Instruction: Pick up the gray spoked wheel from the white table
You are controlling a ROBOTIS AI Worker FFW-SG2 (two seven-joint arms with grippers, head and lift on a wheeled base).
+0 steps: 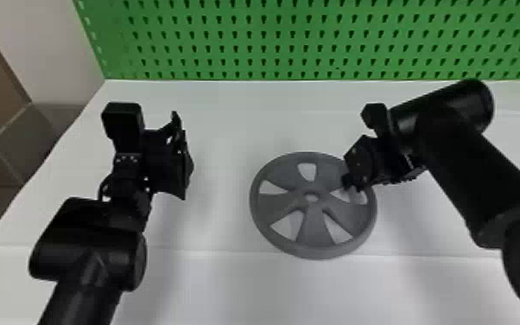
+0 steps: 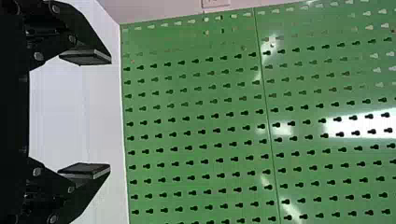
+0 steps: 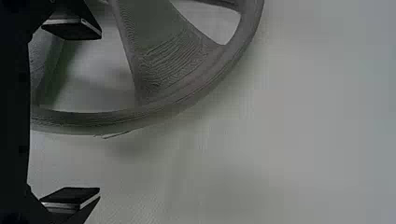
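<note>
Gray wheel on the white desk, right gripper at its right side, fingers spread, left gripper well left, fingers apart

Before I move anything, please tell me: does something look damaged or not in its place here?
One small oddity: in the right wrist view, a thin strand seems to stick out from the rim of the gray wheel, odd beside its otherwise even edge. The spokes show no break, and nothing looks spilled.
</note>
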